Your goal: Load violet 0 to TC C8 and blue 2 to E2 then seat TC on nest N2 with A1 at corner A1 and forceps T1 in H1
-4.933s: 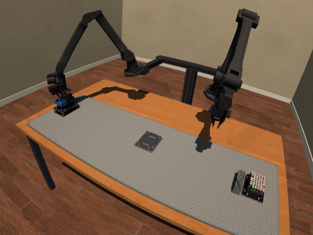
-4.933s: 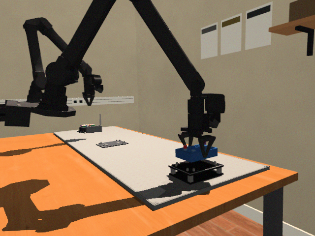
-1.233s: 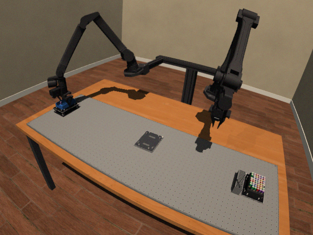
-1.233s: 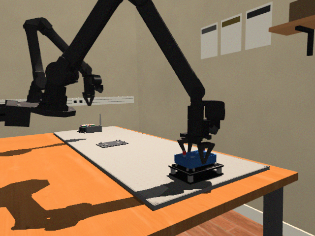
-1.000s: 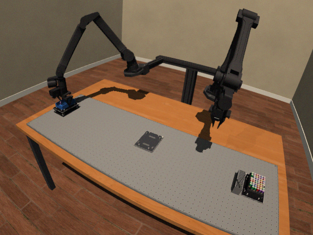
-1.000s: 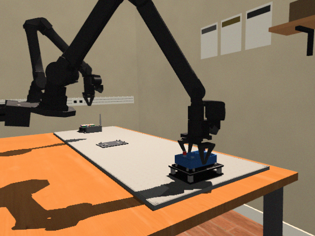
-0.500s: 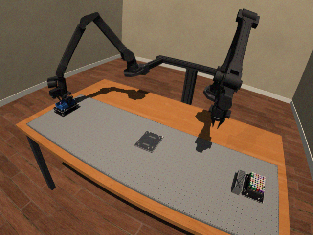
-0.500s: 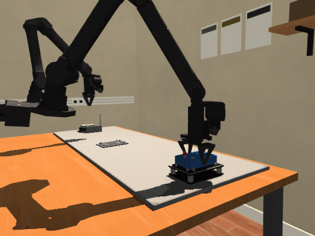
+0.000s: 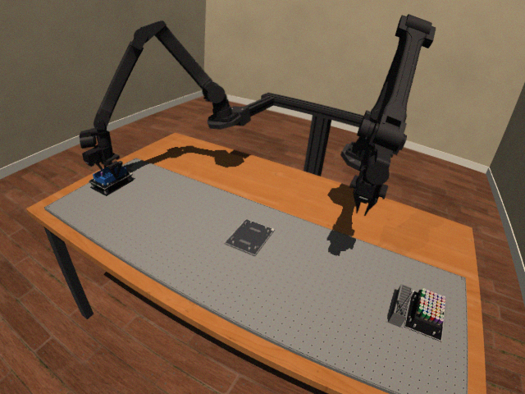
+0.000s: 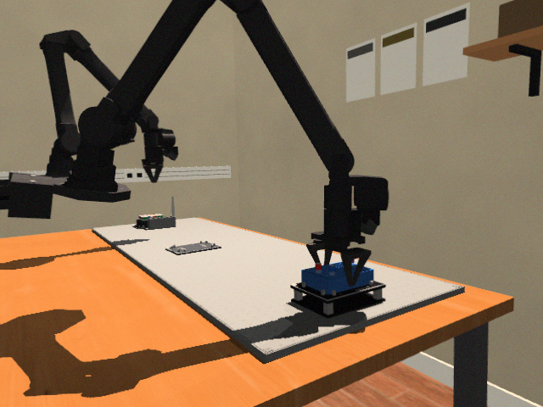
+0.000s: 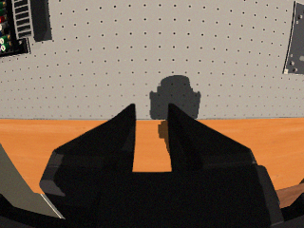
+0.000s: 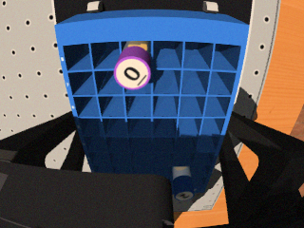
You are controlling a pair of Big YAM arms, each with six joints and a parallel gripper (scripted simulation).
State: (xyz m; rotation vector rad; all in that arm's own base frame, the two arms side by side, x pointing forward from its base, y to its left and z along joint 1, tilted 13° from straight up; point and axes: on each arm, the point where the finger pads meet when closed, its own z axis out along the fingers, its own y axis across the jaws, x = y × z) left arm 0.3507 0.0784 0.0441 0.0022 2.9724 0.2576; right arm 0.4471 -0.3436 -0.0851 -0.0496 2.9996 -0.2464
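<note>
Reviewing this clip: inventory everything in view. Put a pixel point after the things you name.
Table [image 9: 276,178] [image 10: 197,376] [image 12: 285,47]: 1, orange wood
Board [image 9: 190,203] [image 10: 263,271] [image 11: 119,47] [image 12: 24,71]: 1, grey, on table
Carrier [image 9: 102,178] [image 10: 312,281] [image 12: 152,30]: 1, blue, on raised nest
Vials: violet 0 [image 12: 133,71], blue 2 [image 12: 184,194], in carrier; many mixed, in rack
Nests: raised [image 10: 327,307], low [image 9: 250,237] [image 10: 193,248] [image 11: 296,38], dark
Rack [image 9: 426,325]: 1, black, beside holder
Holder [image 9: 397,318] [image 10: 162,222]: 1, grey
Forceps [image 10: 172,208]: 1, grey, in holder
Posters [image 10: 445,52]: 3, white, wall
Shelf [image 10: 490,50]: 1, brown, wall
Arms [image 9: 182,55] [image 10: 285,74]: 2, black
Left claw [image 9: 363,211] [image 10: 153,179] [image 11: 152,106]: slightly open
Right claw [image 9: 111,171] [image 10: 338,275] [image 12: 152,113]: gripping carrier

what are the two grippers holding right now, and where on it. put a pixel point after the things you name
The right gripper [image 10: 339,269] holds the blue tube carrier TC [image 10: 313,279] [image 12: 152,30] by two opposite outer side walls; the left gripper [image 9: 363,213] [image 10: 153,181] [image 11: 151,111] holds nothing.
</note>
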